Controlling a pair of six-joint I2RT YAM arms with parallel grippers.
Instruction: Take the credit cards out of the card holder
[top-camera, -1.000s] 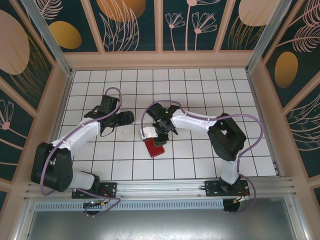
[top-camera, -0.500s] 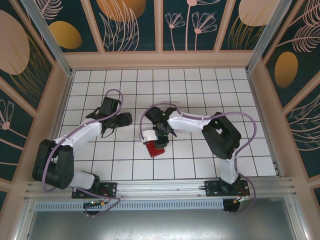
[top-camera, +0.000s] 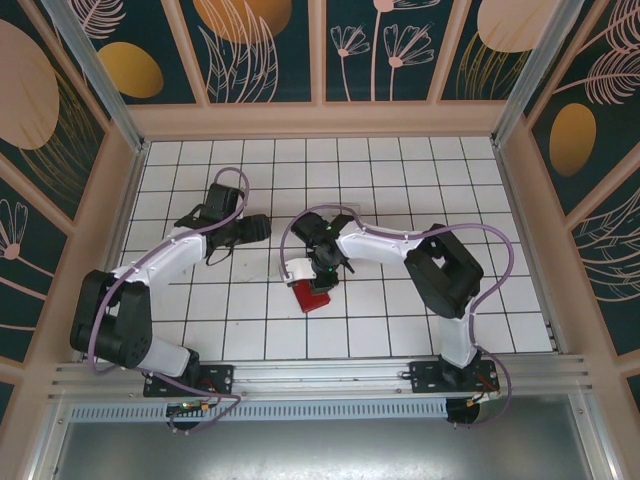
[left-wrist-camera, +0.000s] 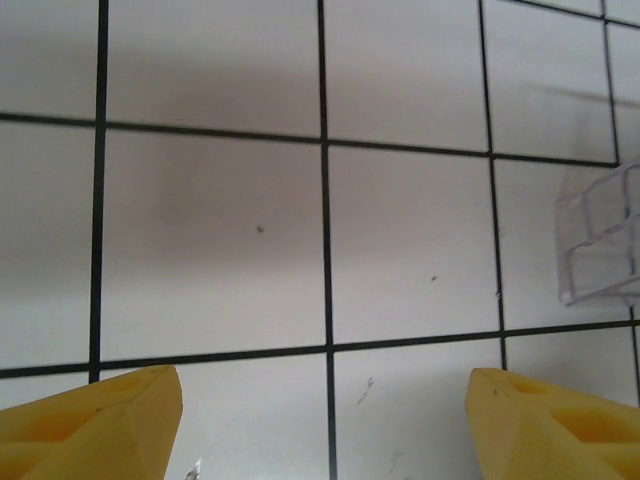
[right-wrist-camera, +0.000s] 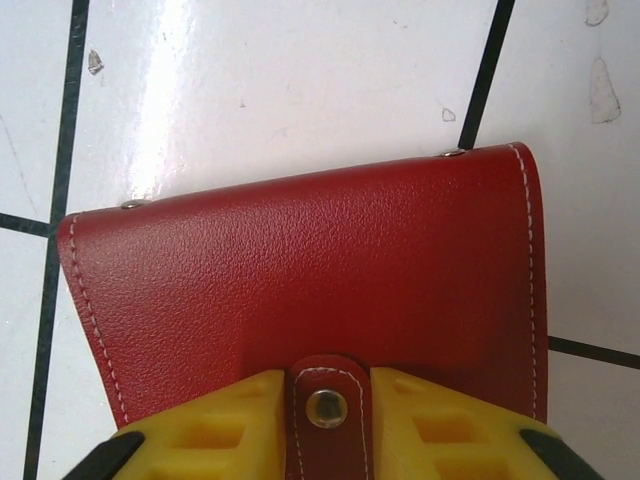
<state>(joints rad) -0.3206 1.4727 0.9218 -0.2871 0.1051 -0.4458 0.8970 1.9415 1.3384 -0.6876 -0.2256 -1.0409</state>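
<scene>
The card holder (top-camera: 311, 298), a small red wallet, lies closed on the tiles near the middle of the table. In the right wrist view its red leather face (right-wrist-camera: 300, 270) is large, and its snap tab (right-wrist-camera: 330, 415) sits squeezed between my yellow fingers (right-wrist-camera: 225, 435). My right gripper (top-camera: 322, 279) is shut on that tab. The credit cards are hidden. My left gripper (top-camera: 260, 229) hovers to the left of the wallet, apart from it. Its yellow fingertips (left-wrist-camera: 110, 415) stand wide apart over bare tile, so the left gripper (left-wrist-camera: 325, 420) is open and holds nothing.
A clear plastic box (left-wrist-camera: 600, 245) sits at the right edge of the left wrist view. Raised wooden walls (top-camera: 320, 118) ring the white tiled table. Free tiles lie in front of the wallet and to the right of my right arm.
My right gripper's fingers have closed in on the wallet's snap tab. My left arm has shifted slightly away and to the right, with its gripper still open.
</scene>
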